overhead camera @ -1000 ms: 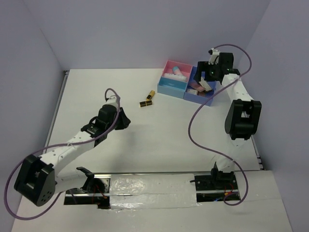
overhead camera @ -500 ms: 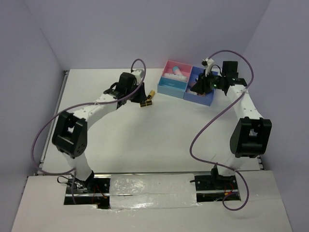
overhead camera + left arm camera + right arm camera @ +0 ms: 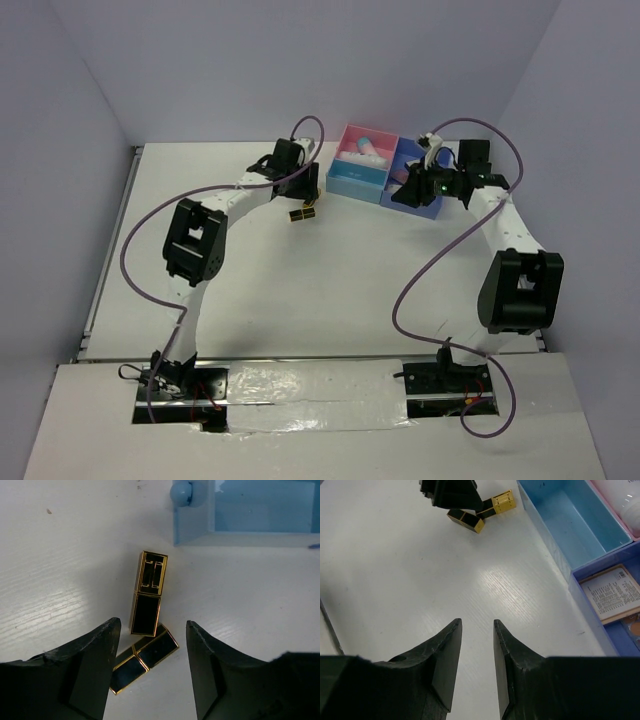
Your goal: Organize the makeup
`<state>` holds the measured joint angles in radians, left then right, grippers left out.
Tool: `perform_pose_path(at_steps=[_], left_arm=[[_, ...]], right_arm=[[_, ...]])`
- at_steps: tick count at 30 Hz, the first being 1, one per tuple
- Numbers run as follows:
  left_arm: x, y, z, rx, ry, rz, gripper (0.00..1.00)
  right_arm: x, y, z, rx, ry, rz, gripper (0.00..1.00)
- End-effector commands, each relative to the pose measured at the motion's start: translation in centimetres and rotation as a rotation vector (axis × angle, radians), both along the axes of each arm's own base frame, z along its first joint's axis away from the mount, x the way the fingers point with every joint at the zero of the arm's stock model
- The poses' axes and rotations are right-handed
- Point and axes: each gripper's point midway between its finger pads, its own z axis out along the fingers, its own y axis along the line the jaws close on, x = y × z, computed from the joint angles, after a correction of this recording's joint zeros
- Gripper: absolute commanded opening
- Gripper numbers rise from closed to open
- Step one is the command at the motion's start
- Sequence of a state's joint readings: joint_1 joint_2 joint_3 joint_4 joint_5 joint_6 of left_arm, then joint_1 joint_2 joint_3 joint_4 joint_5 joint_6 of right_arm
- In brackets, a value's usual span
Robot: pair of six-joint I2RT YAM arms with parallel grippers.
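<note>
We hover our open left tool point(image 3: 152, 667) over two lipsticks point(image 3: 148, 592) to grab one; right tool point(image 3: 476, 667) nearly closed, empty.

Glossy black-and-gold lipsticks point(image 3: 146, 594) on matt white table point(image 3: 60, 570).

A white table point(image 3: 300, 290) carries two black-and-gold lipsticks point(image 3: 145, 630) lying touching, end against side, toward the far edge — just right of them sits a pink-and-blue compartment box point(image 3: 385, 175). Crinkled clear plastic sheet point(image 3: 310, 385) covers the near edge.
</note>
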<state>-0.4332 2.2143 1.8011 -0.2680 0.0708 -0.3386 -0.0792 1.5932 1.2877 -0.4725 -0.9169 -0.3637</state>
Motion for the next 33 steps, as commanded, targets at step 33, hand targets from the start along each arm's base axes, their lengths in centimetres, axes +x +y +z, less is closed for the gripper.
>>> perform_pose_path(at_steps=[33], left_arm=[[4.0, -0.3, -4.0, 0.203, -0.100, 0.124, 0.42]], right_arm=[[-1.0, 0.4, 1.8, 0.053, -0.050, -0.011, 0.42]])
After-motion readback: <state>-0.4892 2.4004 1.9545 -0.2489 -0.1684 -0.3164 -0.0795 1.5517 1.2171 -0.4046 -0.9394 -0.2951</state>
